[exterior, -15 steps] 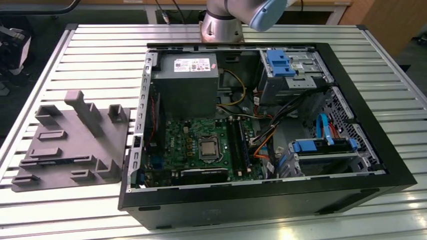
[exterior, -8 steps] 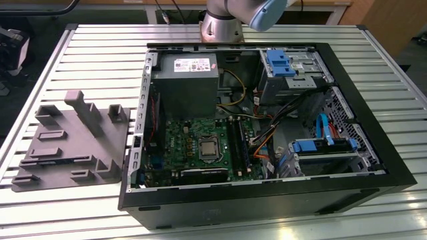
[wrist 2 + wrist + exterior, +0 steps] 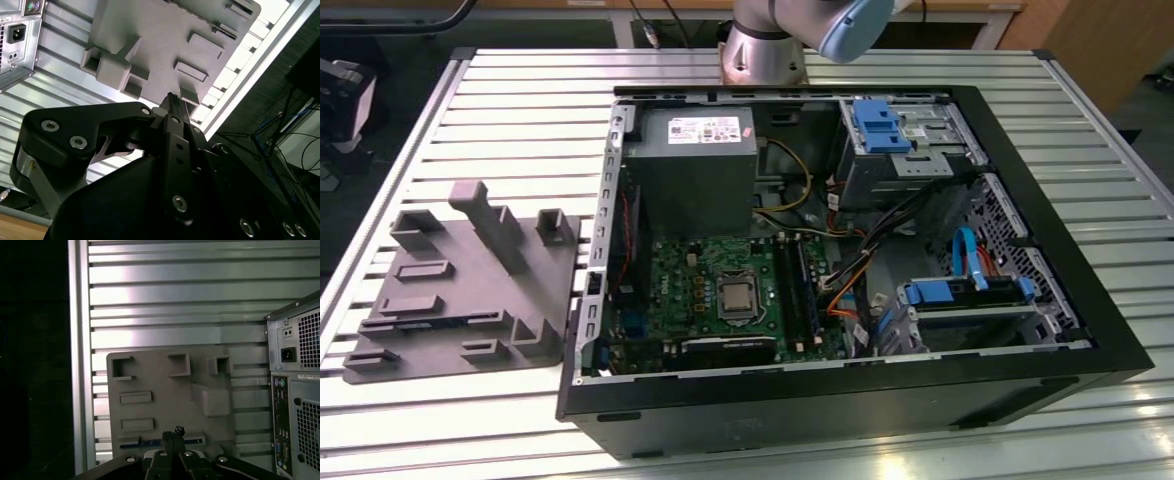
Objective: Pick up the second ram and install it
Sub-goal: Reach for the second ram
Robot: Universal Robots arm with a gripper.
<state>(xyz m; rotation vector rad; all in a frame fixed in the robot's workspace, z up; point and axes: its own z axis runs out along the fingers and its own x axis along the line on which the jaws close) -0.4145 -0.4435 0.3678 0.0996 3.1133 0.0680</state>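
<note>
Table [image 3: 507, 110] of silver metal slats carries everything, so I start there. On it lies the big black computer case [image 3: 854, 410], flat on its side with the cover off, so its green circuit board [image 3: 694, 270] faces up and can be reached from above. Beside the case, on the exterior view's left, sits the grey moulded plastic tray [image 3: 454, 290]. I think its grooves are there to keep parts standing in place. In the first wrist view my claw [image 3: 175, 433] hangs over the tray with its two fingers pressed together and nothing between them. Just by its tips, the second ram [image 3: 145, 443], a thin dark stick with a blue stripe, rests on edge in the tray's long groove. I think it stands that way so it is easy to pinch.
</note>
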